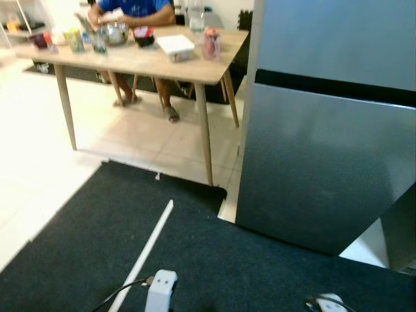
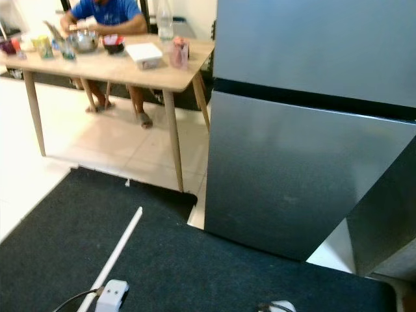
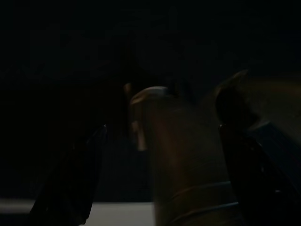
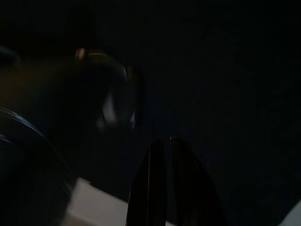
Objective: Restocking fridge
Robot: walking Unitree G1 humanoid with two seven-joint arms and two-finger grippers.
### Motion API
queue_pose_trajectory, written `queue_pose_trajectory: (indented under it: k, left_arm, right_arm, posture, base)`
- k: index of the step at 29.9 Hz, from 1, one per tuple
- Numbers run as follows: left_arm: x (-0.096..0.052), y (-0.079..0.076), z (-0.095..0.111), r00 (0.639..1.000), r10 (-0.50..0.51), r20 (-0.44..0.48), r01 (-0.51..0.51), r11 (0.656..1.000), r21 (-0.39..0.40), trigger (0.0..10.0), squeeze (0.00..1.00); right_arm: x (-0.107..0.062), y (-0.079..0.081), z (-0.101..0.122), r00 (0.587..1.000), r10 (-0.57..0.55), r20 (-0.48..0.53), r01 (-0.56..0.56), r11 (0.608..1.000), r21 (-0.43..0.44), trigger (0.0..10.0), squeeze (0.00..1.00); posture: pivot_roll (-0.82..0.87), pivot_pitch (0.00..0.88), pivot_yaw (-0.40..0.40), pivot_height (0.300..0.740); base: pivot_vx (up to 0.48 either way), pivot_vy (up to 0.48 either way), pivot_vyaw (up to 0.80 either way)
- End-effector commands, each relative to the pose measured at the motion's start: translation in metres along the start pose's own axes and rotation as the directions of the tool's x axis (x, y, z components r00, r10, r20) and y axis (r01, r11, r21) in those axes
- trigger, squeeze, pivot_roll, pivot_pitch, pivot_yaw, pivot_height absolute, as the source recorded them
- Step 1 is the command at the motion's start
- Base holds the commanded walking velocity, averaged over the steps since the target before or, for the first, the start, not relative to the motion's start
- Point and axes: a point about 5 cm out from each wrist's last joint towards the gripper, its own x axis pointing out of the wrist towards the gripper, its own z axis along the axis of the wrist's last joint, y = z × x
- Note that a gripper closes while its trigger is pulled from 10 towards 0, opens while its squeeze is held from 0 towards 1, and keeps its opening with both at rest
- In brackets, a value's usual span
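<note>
Head views: fridge [image 1: 325, 143], doors closed, ahead right on black mat [image 1: 97, 247]; counter [image 1: 130, 58] with supplies well apart, person seated behind.
Left wrist: left tool [image 3: 157, 155] spread wide, bottle-like object between its jaws.
Right wrist: right tool [image 4: 169, 183] pinched narrow.
Advice: stock probably needs gripping first.

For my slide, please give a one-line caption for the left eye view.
Closed grey fridge on the right, a person seated behind a wooden table laden with items, black mat in front.
</note>
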Motion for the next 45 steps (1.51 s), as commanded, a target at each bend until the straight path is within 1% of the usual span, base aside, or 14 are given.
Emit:
queue_pose_trajectory:
  k: [1, 5, 9, 13, 16, 19, 21, 26, 39, 43, 45]
  left_arm:
    - [-0.001, -0.0017, -0.0099, 0.999, -0.004, -0.036, 0.004, 1.0, 0.004, 10.0, 0.0]
    - [-0.0016, -0.0007, -0.0108, 0.999, -0.007, -0.043, 0.008, 1.0, 0.016, 10.0, 0.0]
    - [-0.0023, 0.0006, -0.0112, 0.998, -0.012, -0.055, 0.014, 0.999, 0.033, 10.0, 0.0]
    - [-0.0026, 0.0016, -0.0116, 0.999, -0.001, -0.054, 0.002, 1.0, 0.024, 10.0, 0.0]
    - [-0.0026, 0.0019, -0.0122, 0.999, 0.01, -0.048, -0.01, 1.0, 0.001, 10.0, 0.0]
    - [-0.0026, 0.0018, -0.0124, 0.999, 0.012, -0.048, -0.012, 1.0, 0.0, 10.0, 0.0]
    - [-0.0023, 0.0008, -0.0131, 0.999, 0.01, -0.051, -0.01, 1.0, 0.003, 10.0, 0.0]
    - [-0.0017, -0.0007, -0.0126, 0.999, 0.001, -0.047, -0.001, 1.0, -0.009, 10.0, 0.0]
    - [-0.0014, -0.0013, -0.0119, 0.999, -0.004, -0.043, 0.004, 1.0, -0.014, 10.0, 0.0]
    - [-0.0013, -0.0015, -0.0114, 0.999, -0.004, -0.041, 0.004, 1.0, -0.011, 10.0, 0.0]
    - [-0.001, -0.0018, -0.0106, 0.999, -0.006, -0.039, 0.005, 1.0, -0.008, 10.0, 0.0]
  right_arm:
    - [0.0004, -0.0006, 0.0042, 1.0, -0.006, 0.023, 0.005, 1.0, 0.017, 10.0, 0.0]
    - [0.0006, -0.0002, 0.0035, 1.0, -0.012, 0.015, 0.012, 1.0, 0.007, 10.0, 0.0]
    - [0.0008, 0.0006, 0.0031, 1.0, -0.013, 0.009, 0.013, 1.0, 0.004, 10.0, 0.0]
    - [0.0009, 0.0009, 0.0031, 1.0, -0.013, 0.01, 0.013, 1.0, 0.005, 10.0, 0.0]
    - [0.0008, 0.0007, 0.0045, 1.0, -0.009, 0.026, 0.008, 1.0, 0.013, 10.0, 0.0]
    - [0.0007, 0.0006, 0.0045, 1.0, -0.002, 0.025, 0.002, 1.0, 0.014, 10.0, 0.0]
    - [0.0005, 0.0008, 0.0033, 1.0, 0.013, 0.011, -0.013, 1.0, -0.019, 10.0, 0.0]
    - [0.0002, 0.0008, 0.0016, 1.0, 0.02, -0.004, -0.02, 0.998, -0.058, 10.0, 0.0]
    - [0.0001, 0.0019, 0.0, 1.0, 0.029, -0.008, -0.029, 0.997, -0.07, 10.0, 0.0]
    - [0.0, 0.0008, 0.0011, 1.0, 0.011, 0.002, -0.011, 0.997, -0.079, 10.0, 0.0]
    - [0.0002, -0.0001, 0.0024, 1.0, -0.006, 0.008, 0.007, 0.998, -0.067, 10.0, 0.0]
  posture:
    - [-0.02, 0.04, 0.002, 0.74]
    - [-0.02, 0.04, 0.002, 0.74]
    - [-0.02, 0.04, 0.002, 0.74]
    - [-0.02, 0.04, 0.002, 0.74]
    - [-0.02, 0.04, 0.002, 0.74]
    - [-0.02, 0.043, 0.004, 0.74]
    - [-0.02, 0.043, 0.004, 0.74]
    - [-0.02, 0.043, 0.004, 0.74]
    - [-0.02, 0.042, 0.004, 0.74]
    - [-0.02, 0.041, 0.002, 0.74]
    - [-0.02, 0.041, 0.002, 0.74]
  base:
    - [0.0, 0.0, 0.66]
    - [0.0, 0.0, 0.16]
    - [0.0, -0.457, 0.0]
    - [0.0, -0.458, 0.0]
    - [0.0, 0.0, 0.0]
    - [0.0, 0.0, 0.0]
    - [0.0, 0.0, 0.8]
    - [0.0, 0.0, 0.8]
    - [0.0, 0.0, 0.8]
    - [0.0, 0.0, 0.8]
    - [0.0, 0.0, 0.0]
